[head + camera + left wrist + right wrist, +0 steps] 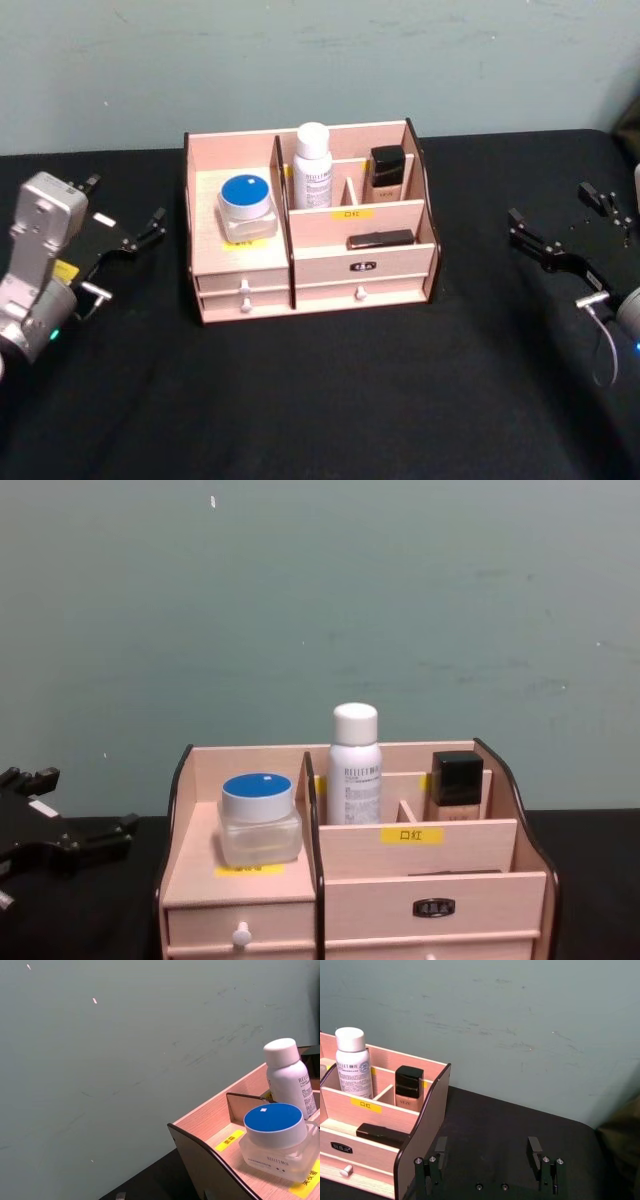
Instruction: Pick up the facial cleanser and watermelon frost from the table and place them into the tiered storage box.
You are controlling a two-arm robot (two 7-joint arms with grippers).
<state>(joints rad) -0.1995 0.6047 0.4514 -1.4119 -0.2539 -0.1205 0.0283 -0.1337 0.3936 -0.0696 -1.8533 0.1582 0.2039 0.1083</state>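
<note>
The tiered storage box (pixel 243 270) stands at the middle of the black table. It holds a clear jar with a blue lid (pixel 246 205) on the left shelf, a white bottle (pixel 313 165) at the back, a black-capped beige bottle (pixel 388 170) and a flat black stick (pixel 380 239). Which of these are the facial cleanser and the watermelon frost I cannot tell. My left gripper (pixel 125 205) hovers open and empty to the left of the box. Out to the right, my right gripper (pixel 552 205) is open and empty too, its fingers (pixel 441 1146) spread wide.
A grey-green wall (pixel 320 600) rises right behind the table. The box's black-edged side (pixel 427 1110) lies close to the right gripper. Black tabletop (pixel 330 400) stretches in front of the box.
</note>
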